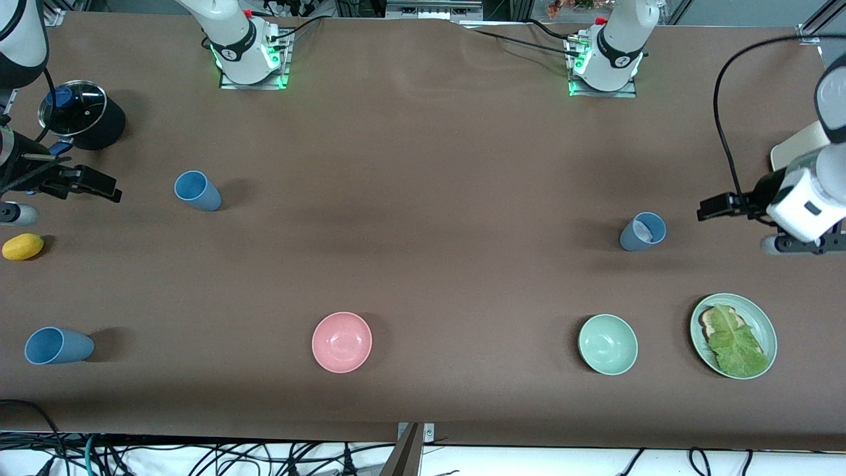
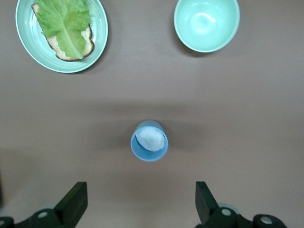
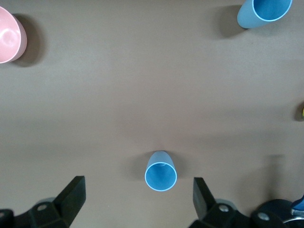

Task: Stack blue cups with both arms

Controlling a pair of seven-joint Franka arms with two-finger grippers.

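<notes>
Three small matte blue tumblers stand upright on the brown table, well apart from one another. One blue cup [image 1: 197, 190] stands toward the right arm's end, a second blue cup [image 1: 58, 346] stands nearer the front camera at that same end, and a greyer blue cup [image 1: 642, 231] with something whitish inside stands toward the left arm's end.

There are two bowls, both empty: a pink bowl [image 1: 342, 342] near the middle of the table's front edge and a pale green bowl [image 1: 608, 344] closer to the left arm's end. Beside the green bowl lies one pale green plate [image 1: 765, 319] carrying a slice of bread under a lettuce leaf [image 1: 735, 342]. At the right arm's end sit a black pot with a glass lid [image 1: 82, 114] and a yellow lemon-like object [image 1: 23, 246].

The left gripper [image 2: 140, 202] hangs over the table just by the greyer cup, jaws spread wide and empty. The right gripper [image 3: 137, 199] hangs near the first cup, likewise spread and holding nothing. Nothing lies between either gripper and its nearest cup.
</notes>
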